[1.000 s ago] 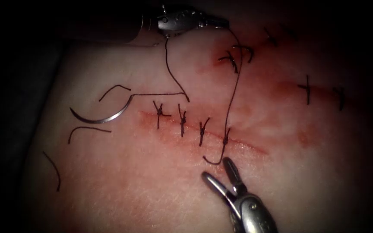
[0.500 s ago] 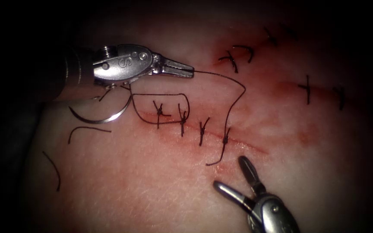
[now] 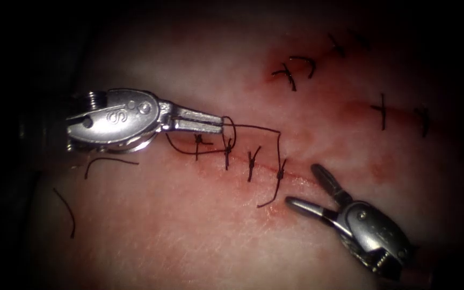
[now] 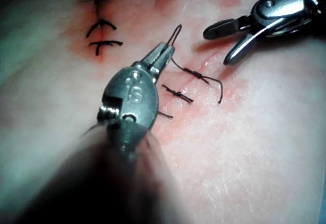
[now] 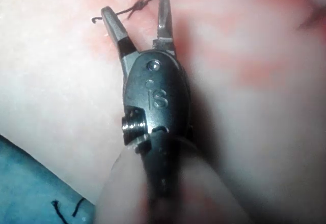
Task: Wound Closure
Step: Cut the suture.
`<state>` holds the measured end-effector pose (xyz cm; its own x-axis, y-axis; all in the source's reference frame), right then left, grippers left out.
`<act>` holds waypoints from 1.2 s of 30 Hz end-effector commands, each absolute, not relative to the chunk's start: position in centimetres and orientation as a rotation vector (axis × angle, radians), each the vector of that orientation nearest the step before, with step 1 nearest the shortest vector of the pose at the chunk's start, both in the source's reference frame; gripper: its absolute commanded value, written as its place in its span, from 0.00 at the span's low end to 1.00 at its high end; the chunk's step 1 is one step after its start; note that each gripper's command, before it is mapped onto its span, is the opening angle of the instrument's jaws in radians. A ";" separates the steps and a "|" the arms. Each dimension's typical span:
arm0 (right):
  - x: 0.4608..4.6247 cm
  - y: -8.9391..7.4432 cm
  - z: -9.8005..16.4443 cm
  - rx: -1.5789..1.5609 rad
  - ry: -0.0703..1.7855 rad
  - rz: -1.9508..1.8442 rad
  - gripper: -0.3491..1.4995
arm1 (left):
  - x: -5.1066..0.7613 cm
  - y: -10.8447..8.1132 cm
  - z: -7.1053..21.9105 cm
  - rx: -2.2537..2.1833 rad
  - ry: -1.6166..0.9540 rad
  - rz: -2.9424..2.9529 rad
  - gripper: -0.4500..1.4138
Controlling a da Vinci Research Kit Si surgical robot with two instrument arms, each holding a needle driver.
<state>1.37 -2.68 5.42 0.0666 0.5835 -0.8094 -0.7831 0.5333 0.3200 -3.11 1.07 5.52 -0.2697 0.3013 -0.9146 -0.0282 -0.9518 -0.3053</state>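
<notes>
My left tool (image 3: 222,124) is shut on the thread (image 3: 253,128) just above the left end of the cut (image 3: 302,180) in the tissue (image 3: 189,236). From its tip the thread runs right, then drops to the rightmost knot (image 3: 281,173), whose short tail (image 3: 267,201) ends below the cut. A slack loop (image 3: 183,151) hangs under the tool. The tool's body hides the needle, left of the cut. My right tool (image 3: 303,187) stands open and holds nothing, just right of the tail. In the wrist views, the left tool (image 4: 165,51) grips thread and the right tool (image 5: 135,7) gapes at the knot (image 5: 136,5).
Several tied stitches (image 3: 226,151) cross the cut. More stitched cuts lie at the upper right (image 3: 291,72) (image 3: 382,110). Loose cut thread ends (image 3: 108,160) (image 3: 66,212) rest on the tissue at the left. A blue drape (image 5: 30,183) borders the tissue.
My left tool came down from the top to the cut's left end with the thread, which went slack, and now covers the needle. The right tool drew back rightward, still open.
</notes>
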 end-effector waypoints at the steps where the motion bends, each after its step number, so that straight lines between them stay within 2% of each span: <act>1: 1.48 -2.6 5.5 -0.259 1.068 0.986 0.84 | -3.16 1.1 5.6 -1.757 -0.337 2.322 0.00; 36: 2.16 -2.2 6.0 -0.352 0.962 0.763 0.82 | -3.27 0.7 5.0 -1.790 -0.293 2.358 0.00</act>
